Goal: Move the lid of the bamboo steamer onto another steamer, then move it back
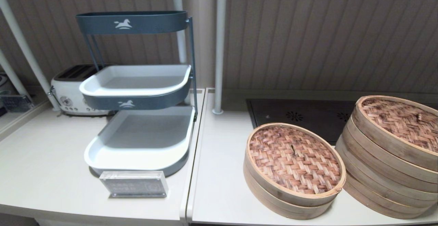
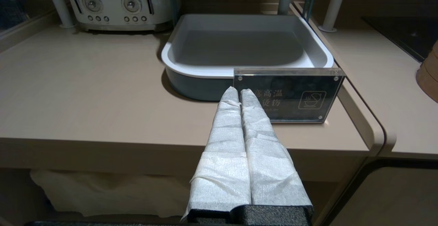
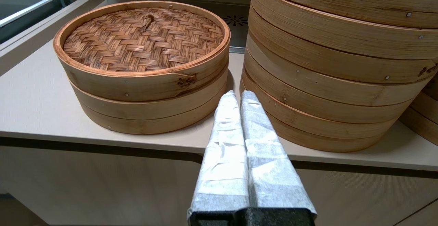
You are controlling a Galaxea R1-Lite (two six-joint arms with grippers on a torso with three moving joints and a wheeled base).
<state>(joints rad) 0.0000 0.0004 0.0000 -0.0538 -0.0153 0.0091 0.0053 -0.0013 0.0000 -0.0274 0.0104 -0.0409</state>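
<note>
Step in hand: none begun. Bamboo steamer lid (image 1: 294, 158) sits on the low steamer (image 3: 150, 113), just beside the tall stack (image 1: 386, 164). Right gripper (image 3: 238, 97) and left gripper (image 2: 238, 92): jaws closed, empty, off the surface edge. You must open, then grasp the rim.

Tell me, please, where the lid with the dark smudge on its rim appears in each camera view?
Head view: the lid sits on the low steamer, right of centre, left of the tall stack.
Left wrist view: not in it.
Right wrist view: the lid is beyond the shut right gripper, beside the tall stack.
Shared landmark: the tall stack.
</note>
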